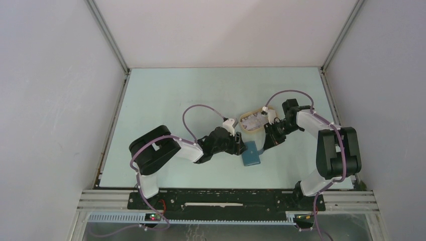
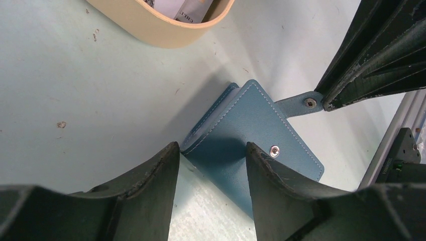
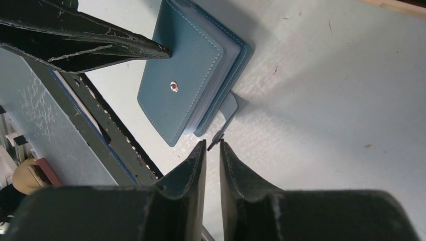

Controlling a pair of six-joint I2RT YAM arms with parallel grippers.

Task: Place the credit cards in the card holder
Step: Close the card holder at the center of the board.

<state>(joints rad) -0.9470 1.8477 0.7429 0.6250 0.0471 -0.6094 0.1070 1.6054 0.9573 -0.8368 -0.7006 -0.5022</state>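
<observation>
Between the arms, seen from above, the card holder (image 1: 251, 155) lies folded, nearer than the tray (image 1: 244, 118) that holds the credit cards (image 1: 254, 121).

From the left wrist, the left gripper (image 2: 211, 148) is spread and straddles its corner, likely to steady it.

From the right wrist, the right gripper (image 3: 213, 144), nearly pressed together, pinches the unsnapped strap (image 3: 229, 111), apparently to pull it open.

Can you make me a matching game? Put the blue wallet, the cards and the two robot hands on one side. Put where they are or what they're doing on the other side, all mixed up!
Things
1. card holder
2. credit cards
3. left end effector
4. right end effector

Places or states
A. jaws nearly together at the tip of the snap strap
B. lying in the beige tray
C. folded shut on the table, snap undone
D. jaws wide apart over the card holder's corner

Pairs: 1-C, 2-B, 3-D, 4-A
</observation>
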